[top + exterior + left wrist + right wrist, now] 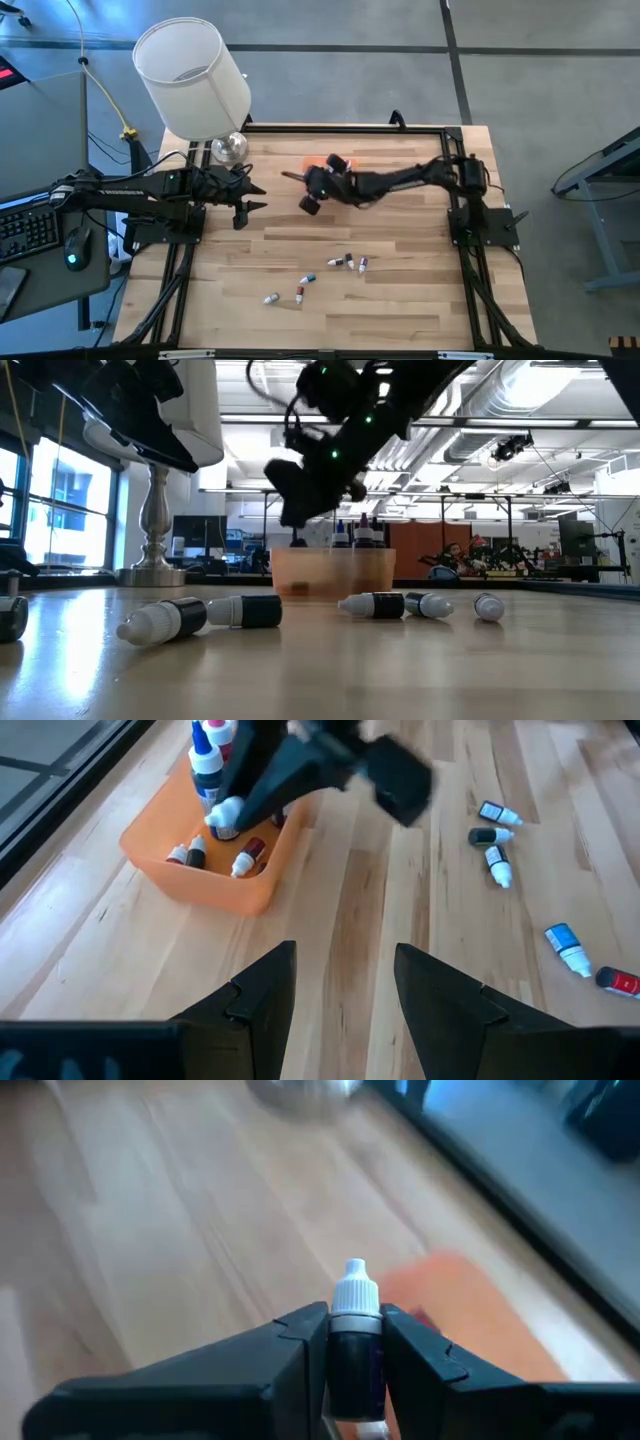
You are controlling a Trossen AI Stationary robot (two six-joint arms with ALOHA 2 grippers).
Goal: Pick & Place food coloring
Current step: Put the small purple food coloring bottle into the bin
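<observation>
The orange tray sits near the table's far edge with several white-capped bottles inside it. My right gripper hangs just over the tray, shut on one dark food coloring bottle. Several more bottles lie on their sides on the bare wood toward the near edge, two of them blue and red. My left gripper is open, raised on the table's left side, facing the tray. My right gripper pinches the bottle's dark body just under the cap between its two fingers. The white cap sticks out past the fingertips, in line with them. The bottle is lifted clear, above the tray's contents.
A lamp with a white shade and silver base stands at the far-left corner, close to the tray. A black metal frame borders the table. Bare wood lies between the tray and the scattered bottles.
</observation>
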